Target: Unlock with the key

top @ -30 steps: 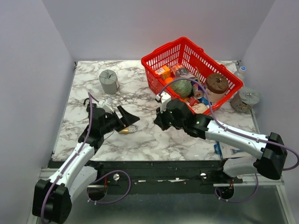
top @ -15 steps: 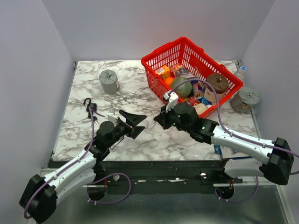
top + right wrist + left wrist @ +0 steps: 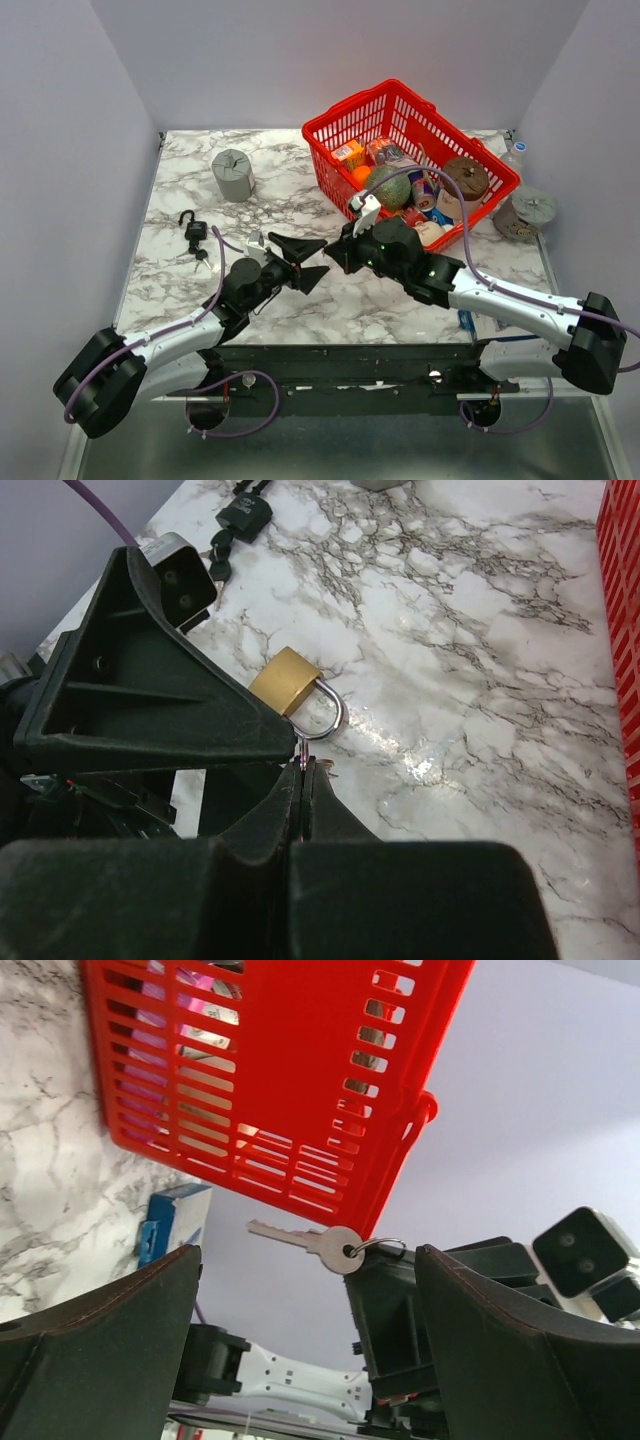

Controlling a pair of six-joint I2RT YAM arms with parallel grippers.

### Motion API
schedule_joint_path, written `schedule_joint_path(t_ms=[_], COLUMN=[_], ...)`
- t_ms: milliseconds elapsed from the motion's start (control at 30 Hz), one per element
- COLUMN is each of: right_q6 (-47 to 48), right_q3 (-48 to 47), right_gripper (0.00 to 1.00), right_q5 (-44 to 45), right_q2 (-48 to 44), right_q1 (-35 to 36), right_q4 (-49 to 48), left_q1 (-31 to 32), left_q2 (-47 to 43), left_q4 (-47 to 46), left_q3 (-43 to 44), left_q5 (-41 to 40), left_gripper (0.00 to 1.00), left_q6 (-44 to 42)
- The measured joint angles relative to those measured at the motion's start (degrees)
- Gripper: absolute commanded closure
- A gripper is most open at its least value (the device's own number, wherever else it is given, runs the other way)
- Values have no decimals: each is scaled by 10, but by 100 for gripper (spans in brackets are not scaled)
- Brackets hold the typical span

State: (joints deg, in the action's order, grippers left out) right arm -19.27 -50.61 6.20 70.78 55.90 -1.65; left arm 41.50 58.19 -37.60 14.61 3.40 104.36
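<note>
Here, right end effector (image 3: 303, 773) holding silver key (image 3: 310, 1241) by ring (image 3: 388, 1244)

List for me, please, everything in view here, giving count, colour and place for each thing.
table: one, white-grey marble, under everything
basket: one, red, far right, full of assorted goods
grey cylinder: one, grey, far left
round grey object: one, grey, right of the basket
black padlock: one, black, left side
small black-headed keys: count unclear, black heads, beside the black padlock
brass padlock: one, gold-coloured, on the table below the pincers
silver key: one, silver, hanging by its ring from the right pincer
blue box: one, blue and white, near right edge
left pincer: one, black, open, facing the key
right pincer: one, black, shut on the key's ring
</note>
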Motion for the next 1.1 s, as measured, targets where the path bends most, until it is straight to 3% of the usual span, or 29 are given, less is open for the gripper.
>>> schedule_joint_path(t_ms=[233,800,1100], right_q6=[-3,-11,-15], right_q3=[5,22,23], right_gripper=[99,99,99], right_q5=[-5,-12,-17], right_q2=[0,-4,-13], right_q1=[0,0,0], right_q4=[-3,-4,-4], left_q1=[5,6,6], left_q2=[8,-15,-19], left_q4=[-36,-18,2], left_q3=[0,0,0], left_q5=[-21,-56,-66], left_gripper=[16,39,40], left_q6=[16,12,4])
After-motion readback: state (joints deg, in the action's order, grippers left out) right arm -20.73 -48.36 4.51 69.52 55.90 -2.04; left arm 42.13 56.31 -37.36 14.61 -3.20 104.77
